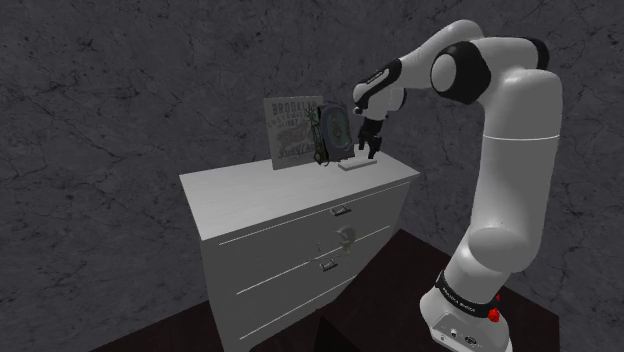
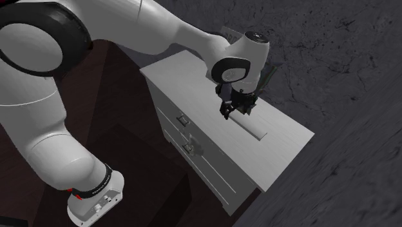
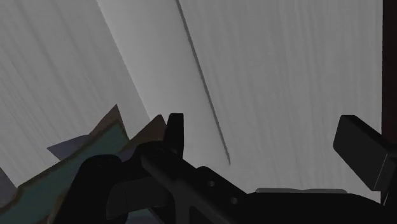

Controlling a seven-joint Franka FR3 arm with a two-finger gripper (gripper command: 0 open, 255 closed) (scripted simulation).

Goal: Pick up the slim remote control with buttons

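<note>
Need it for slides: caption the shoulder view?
Open black gripper poised over a slim white remote on the white dresser, near a propped sign.

Has a big white arm [image 1: 520, 150], smooth and round like fat tubes. Shows dark bands at the joints [image 2: 77, 45]. Ends in an all-black gripper [image 1: 370, 152] with two blocky fingers [image 3: 175, 130]. Wears a black ring [image 1: 462, 294] with tiny white letters and red dots just above the pale base [image 1: 455, 328]. Looks shiny and clean all over.
</note>
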